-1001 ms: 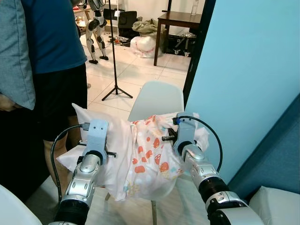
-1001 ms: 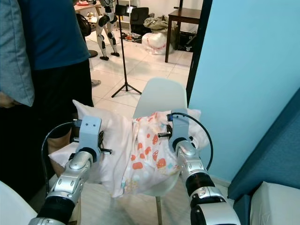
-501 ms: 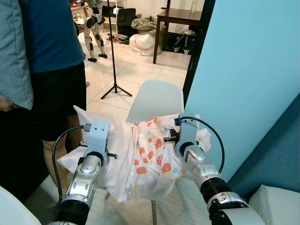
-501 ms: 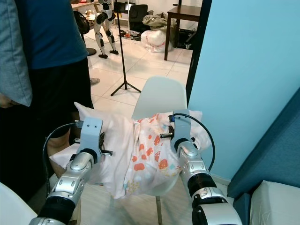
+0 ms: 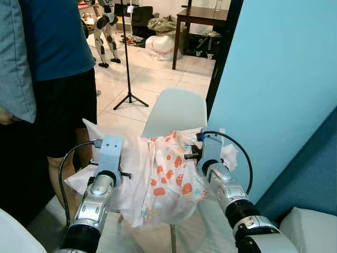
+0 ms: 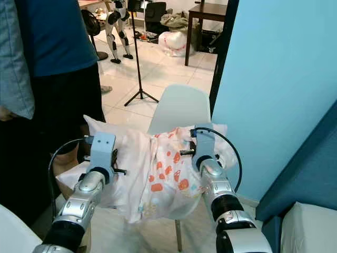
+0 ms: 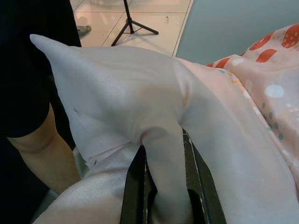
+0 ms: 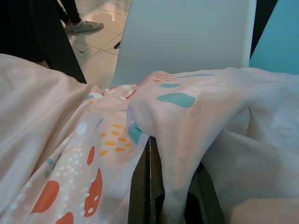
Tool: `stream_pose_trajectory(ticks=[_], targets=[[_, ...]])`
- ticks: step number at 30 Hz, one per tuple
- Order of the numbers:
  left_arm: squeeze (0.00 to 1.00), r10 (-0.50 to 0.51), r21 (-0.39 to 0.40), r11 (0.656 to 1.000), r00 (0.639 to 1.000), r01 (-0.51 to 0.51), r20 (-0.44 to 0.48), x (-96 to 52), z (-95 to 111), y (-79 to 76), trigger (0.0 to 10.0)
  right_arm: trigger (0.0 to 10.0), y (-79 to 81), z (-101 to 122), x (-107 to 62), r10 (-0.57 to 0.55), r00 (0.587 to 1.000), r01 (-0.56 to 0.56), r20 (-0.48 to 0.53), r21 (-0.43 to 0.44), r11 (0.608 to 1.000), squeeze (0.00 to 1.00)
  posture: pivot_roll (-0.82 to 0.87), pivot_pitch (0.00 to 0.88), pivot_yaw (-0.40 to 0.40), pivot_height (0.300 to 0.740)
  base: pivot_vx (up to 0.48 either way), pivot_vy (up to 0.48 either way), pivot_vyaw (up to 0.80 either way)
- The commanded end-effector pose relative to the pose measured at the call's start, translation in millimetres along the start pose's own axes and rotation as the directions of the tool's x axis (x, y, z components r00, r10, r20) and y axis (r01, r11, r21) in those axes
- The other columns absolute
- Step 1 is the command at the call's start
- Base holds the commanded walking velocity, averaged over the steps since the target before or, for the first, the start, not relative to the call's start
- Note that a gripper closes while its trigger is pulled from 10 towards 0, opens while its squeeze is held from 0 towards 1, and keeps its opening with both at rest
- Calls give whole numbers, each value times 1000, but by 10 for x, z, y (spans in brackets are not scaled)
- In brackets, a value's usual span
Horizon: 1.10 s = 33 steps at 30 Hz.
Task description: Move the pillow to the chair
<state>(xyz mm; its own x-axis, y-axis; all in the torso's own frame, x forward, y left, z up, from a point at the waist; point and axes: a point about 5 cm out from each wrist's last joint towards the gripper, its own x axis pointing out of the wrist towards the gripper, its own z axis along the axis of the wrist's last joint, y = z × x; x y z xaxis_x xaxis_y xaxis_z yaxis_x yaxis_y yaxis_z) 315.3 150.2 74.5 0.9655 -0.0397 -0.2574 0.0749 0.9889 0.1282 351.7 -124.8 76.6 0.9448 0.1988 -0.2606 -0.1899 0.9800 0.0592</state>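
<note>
Pillow (image 5: 158, 174) (pink, spotted) over chair (image 5: 176, 110); left gripper (image 7: 161, 186), right gripper (image 8: 168, 186) clamp its folds

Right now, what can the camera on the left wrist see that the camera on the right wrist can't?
The left wrist view alone shows the pillow's plain pale corner, a person's bare leg beside it and a tripod's feet on the tiles. Both wrist views show the white chair's backrest just beyond the pillow, and a shoe on the floor. Both show the spotted pillowcase and fabric pinched between black fingers, by the left pincer and right pincer.
</note>
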Motion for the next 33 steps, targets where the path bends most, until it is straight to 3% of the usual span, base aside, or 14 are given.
stream_pose_trajectory(ticks=[1,8,33], targets=[[0,-48,7,999,998,48,35,32,89,-105,10000,10000,78,146,33,40,998,-40,52,-10,999,0,25,0,-33,715,0,0,0],[0,-52,6,999,998,51,27,27,74,-113,10000,10000,64,125,27,30,999,-29,42,-8,1000,0,22,0,-31,715,0,0,-75],[0,-49,12,999,998,49,26,47,87,-117,10000,10000,31,123,27,11,999,-11,33,-5,1000,0,17,0,-24,715,0,0,-800]])
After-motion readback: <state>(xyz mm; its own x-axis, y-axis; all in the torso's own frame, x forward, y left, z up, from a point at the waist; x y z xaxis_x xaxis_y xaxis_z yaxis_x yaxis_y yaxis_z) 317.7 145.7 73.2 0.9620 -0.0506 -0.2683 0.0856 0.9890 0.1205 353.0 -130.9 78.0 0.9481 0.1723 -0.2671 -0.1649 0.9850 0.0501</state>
